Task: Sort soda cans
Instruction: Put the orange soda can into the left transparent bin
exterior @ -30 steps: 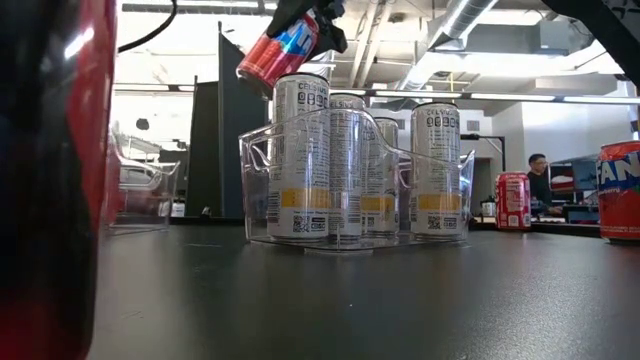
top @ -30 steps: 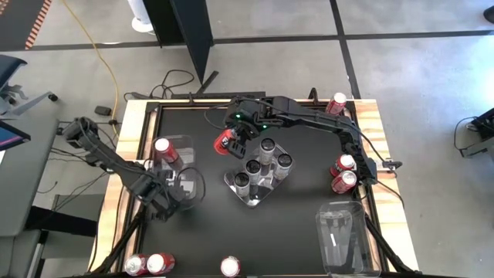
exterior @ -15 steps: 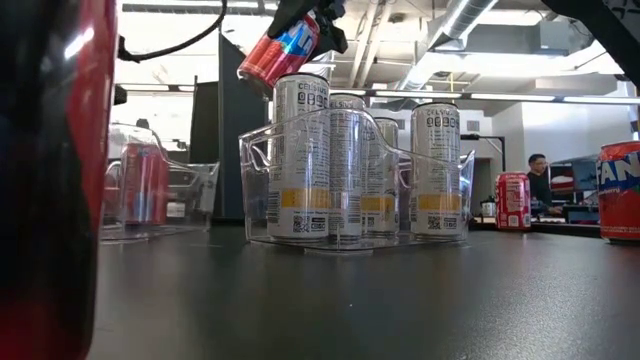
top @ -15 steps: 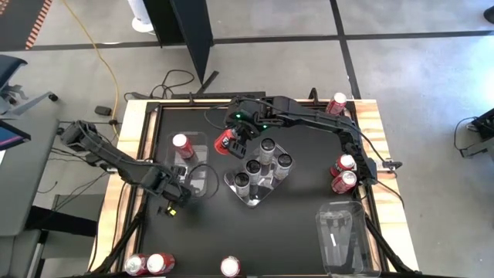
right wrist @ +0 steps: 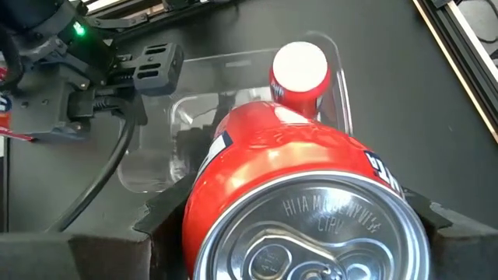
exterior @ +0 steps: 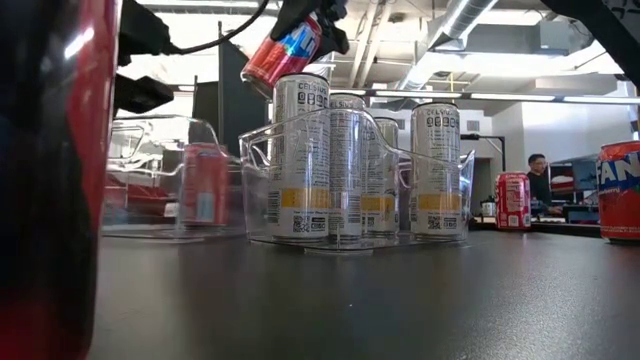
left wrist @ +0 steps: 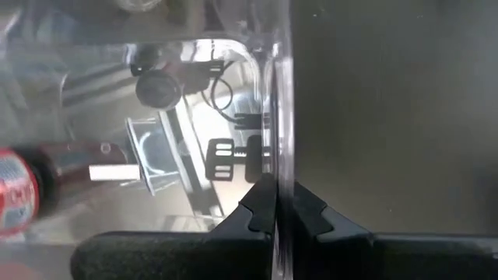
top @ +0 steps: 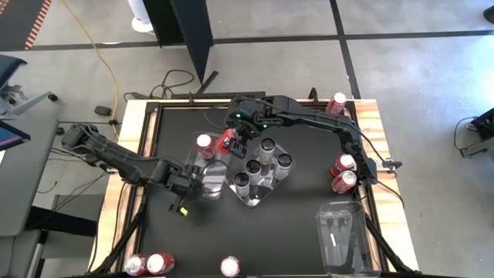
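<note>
My left hand [top: 202, 180], clenched on the clear tray's [top: 214, 185] wall, has dragged it from the table's left edge under the red can [top: 225, 140] my right hand [top: 231, 139] grips.

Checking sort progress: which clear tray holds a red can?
The clear tray gripped by the left gripper: one red can inside. The centre tray holds only silver cans.

Bright, even overhead light; ceiling strips [exterior: 470, 15] glare in the low view, where the nearest can [exterior: 50, 180] blurs.
</note>
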Motion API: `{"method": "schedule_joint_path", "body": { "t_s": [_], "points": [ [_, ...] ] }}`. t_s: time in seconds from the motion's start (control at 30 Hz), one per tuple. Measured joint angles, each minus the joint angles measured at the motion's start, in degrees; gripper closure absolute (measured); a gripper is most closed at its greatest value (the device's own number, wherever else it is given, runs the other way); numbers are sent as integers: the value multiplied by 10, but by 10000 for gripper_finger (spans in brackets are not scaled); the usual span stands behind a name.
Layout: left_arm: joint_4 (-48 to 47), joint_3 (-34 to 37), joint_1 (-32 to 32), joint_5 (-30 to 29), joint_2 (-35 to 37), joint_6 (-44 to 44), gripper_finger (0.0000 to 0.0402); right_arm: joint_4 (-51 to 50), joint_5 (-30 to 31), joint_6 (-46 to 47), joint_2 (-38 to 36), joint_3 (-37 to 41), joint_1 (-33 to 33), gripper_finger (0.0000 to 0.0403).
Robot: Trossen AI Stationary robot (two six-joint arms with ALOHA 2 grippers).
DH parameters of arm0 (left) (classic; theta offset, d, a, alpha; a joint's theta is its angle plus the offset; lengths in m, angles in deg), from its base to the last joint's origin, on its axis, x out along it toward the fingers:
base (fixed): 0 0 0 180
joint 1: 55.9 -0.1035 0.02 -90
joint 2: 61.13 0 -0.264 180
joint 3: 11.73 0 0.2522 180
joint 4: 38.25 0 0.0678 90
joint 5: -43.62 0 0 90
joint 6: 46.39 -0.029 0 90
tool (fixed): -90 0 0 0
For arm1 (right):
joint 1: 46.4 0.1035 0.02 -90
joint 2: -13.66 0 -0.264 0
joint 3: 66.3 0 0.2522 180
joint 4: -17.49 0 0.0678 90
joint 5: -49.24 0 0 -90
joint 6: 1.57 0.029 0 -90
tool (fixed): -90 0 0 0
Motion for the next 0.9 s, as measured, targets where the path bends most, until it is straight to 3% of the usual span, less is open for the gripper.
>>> {"method": "schedule_joint_path", "body": {
  "t_s": [0.3, 0.43, 0.7, 0.9],
  "points": [
    [8, -1, -7, 0, 1, 39, 380, -4, 0, -1, 0, 0, -6, 96],
    [8, -1, -7, -3, 4, 61, 327, -5, 0, -1, 0, 0, -7, 96],
    [-18, -4, -4, 4, 16, 85, 180, -5, 0, -4, 0, 0, -7, 96],
    [-88, -24, 5, -19, 62, 132, 137, -5, 0, -10, 0, 0, -10, 96]
  ]
}}
